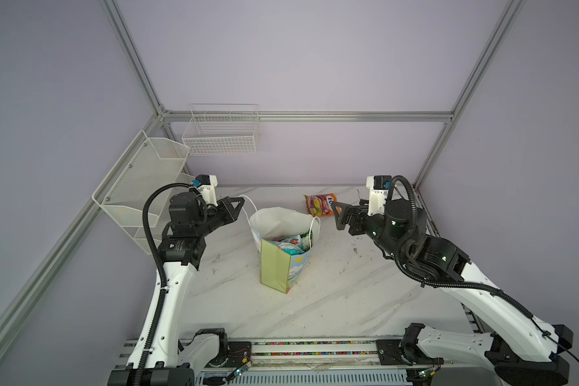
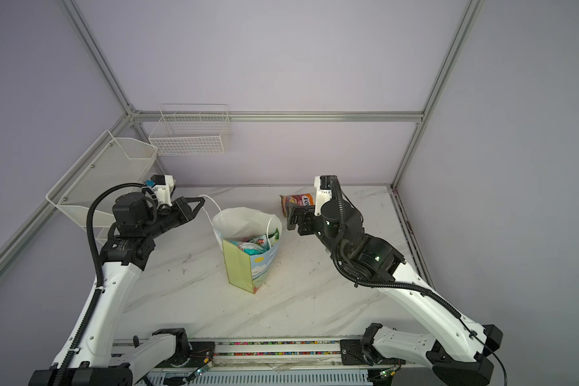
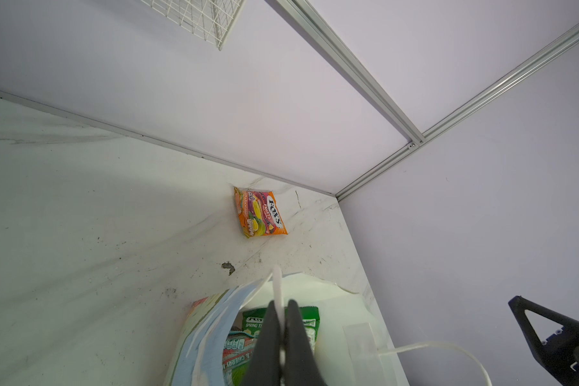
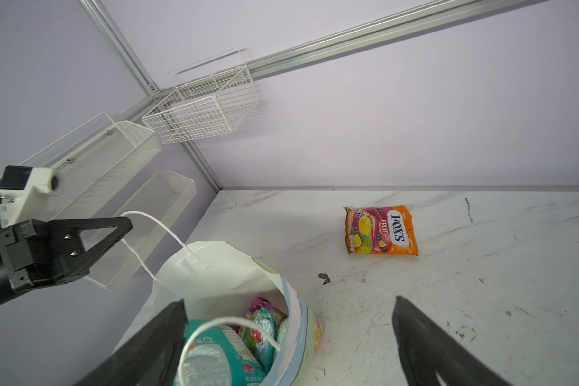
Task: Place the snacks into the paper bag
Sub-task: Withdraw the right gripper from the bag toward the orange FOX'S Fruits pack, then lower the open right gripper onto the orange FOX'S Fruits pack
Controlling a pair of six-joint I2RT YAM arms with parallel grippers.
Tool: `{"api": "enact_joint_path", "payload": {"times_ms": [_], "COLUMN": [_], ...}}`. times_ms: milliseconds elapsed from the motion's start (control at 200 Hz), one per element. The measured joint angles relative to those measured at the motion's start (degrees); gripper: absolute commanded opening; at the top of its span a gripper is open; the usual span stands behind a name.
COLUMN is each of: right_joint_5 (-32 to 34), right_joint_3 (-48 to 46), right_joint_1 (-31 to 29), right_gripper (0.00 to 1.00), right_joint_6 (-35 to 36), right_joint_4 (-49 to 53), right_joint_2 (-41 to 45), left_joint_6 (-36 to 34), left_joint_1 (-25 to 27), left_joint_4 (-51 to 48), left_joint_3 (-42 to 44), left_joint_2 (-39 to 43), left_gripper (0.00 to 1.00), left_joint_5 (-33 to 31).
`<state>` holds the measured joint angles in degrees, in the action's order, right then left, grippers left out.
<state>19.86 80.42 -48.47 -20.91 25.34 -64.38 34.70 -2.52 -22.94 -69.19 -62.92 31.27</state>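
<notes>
packing is nearly done: teal, green and magenta snacks (image 4: 214, 354) sit inside the bag (image 1: 274, 267), which stands upright mid-table. one orange packet (image 4: 380, 230) lies flat on the table (image 1: 331, 300) near the back wall, apart from the bag. the left gripper (image 1: 238, 202) is pinched on the bag's cord handle (image 3: 277, 284), holding the mouth open. the right gripper (image 1: 335, 216) hangs beside the bag's rim, jaws wide and empty. next, i judge, it must reach back over the orange packet, lower onto it and close.
</notes>
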Motion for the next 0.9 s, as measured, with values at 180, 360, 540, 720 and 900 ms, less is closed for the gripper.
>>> {"api": "enact_joint_path", "payload": {"times_ms": [180, 360, 540, 720, 900], "right_joint_5": [1.4, 0.9, -1.9, -4.7, -6.6], "right_joint_3": [0.1, 0.0, -2.3, -4.0, -4.0], "right_joint_1": [5.5, 10.2, 11.5, 11.6, 12.6], "right_gripper": [0.97, 0.97, 0.97, 0.97, 0.97], "right_joint_6": [-2.1, -3.5, -3.9, -3.7, -3.6], "right_joint_4": [0.2, 0.2, -0.1, -0.2, -0.5], "right_joint_2": [-0.8, -0.8, -1.2, -4.6, -9.6], "left_joint_6": [0.2, 2.4, 3.7, 3.4, 3.0], "left_joint_1": [-0.3, -0.9, -0.3, 0.0, 0.1], "left_joint_4": [-2.4, -0.7, 0.8, 0.5, 0.1], "left_joint_3": [-6.4, -8.0, -5.3, 2.5, 4.8], "left_joint_2": [-4.0, -4.2, -0.9, 6.9, 8.7], "left_gripper": [0.03, 0.04, 0.06, 0.06, 0.06], "left_joint_5": [0.1, 1.7, 5.3, 7.8, 9.0]}}
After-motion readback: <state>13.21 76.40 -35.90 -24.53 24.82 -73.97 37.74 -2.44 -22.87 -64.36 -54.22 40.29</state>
